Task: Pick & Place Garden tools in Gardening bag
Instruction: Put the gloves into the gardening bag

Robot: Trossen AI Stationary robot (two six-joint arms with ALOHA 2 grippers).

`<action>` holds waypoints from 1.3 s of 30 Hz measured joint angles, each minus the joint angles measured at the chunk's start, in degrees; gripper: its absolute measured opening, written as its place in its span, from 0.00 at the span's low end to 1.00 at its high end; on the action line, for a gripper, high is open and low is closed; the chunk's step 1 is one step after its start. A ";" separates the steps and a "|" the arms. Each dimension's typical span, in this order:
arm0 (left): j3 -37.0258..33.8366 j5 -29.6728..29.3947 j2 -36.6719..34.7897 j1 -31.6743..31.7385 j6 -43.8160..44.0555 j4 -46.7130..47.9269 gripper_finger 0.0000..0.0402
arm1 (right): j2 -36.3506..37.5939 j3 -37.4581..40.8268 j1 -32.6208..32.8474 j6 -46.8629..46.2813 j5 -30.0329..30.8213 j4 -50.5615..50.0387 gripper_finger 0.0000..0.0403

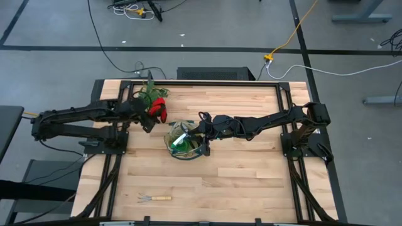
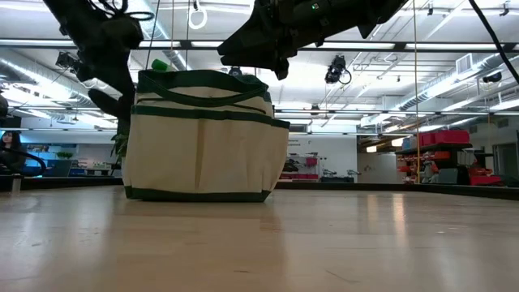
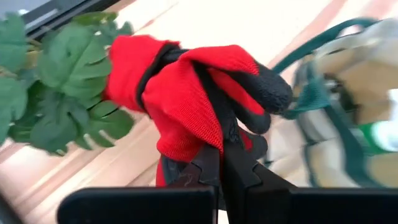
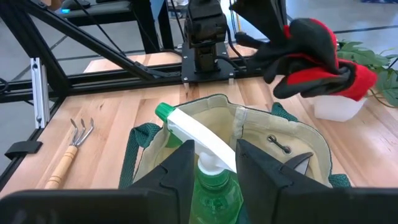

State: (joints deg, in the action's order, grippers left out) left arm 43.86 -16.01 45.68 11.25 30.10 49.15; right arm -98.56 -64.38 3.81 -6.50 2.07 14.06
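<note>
Red gloves (image 3: 186, 106) dangle from the left gripper (image 3: 222, 163), its fingers pinched tight on the red-and-black fabric, and the bundle hangs above the table between the leafy plant bunch (image 3: 56, 87) and the gardening bag (image 3: 348, 106). From above, those gloves (image 1: 157, 107) sit just to the left of and behind the bag (image 1: 186, 142), close to the plant (image 1: 148, 91) at the table's far edge.

Over to the right gripper (image 4: 212, 163): its fingers are part open near the translucent green spray bottle (image 4: 208, 168), white trigger head poking up between them, right over the bag's open mouth (image 4: 261, 127). The overhead view puts that gripper (image 1: 202, 129) over the bag's rim, the green bottle (image 1: 181, 140) showing inside.

A wooden-handled hand fork (image 4: 69, 149) lies on the wooden table (image 1: 239, 182) well apart from the bag, seen from above near the front edge (image 1: 154, 198). At table height, the bag (image 2: 203, 138) stands upright, beige with dark green trim.
</note>
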 joint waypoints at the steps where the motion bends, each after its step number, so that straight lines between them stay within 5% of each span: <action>1: 0.00 0.47 -0.62 -0.50 0.21 -0.60 0.01 | 0.00 0.00 0.00 -0.01 0.00 0.00 0.29; 22: 0.11 4.49 -4.93 -14.05 2.37 -18.98 0.01 | 0.00 0.00 0.00 0.71 0.31 -0.02 0.29; 39: 7.74 2.73 -1.81 -25.30 1.45 -25.84 0.01 | 0.00 0.00 -0.02 1.59 3.56 -0.52 0.29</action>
State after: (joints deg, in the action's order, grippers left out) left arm 51.59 -13.28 43.87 -14.05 31.55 23.31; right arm -98.56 -64.38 3.79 -4.91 5.62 13.54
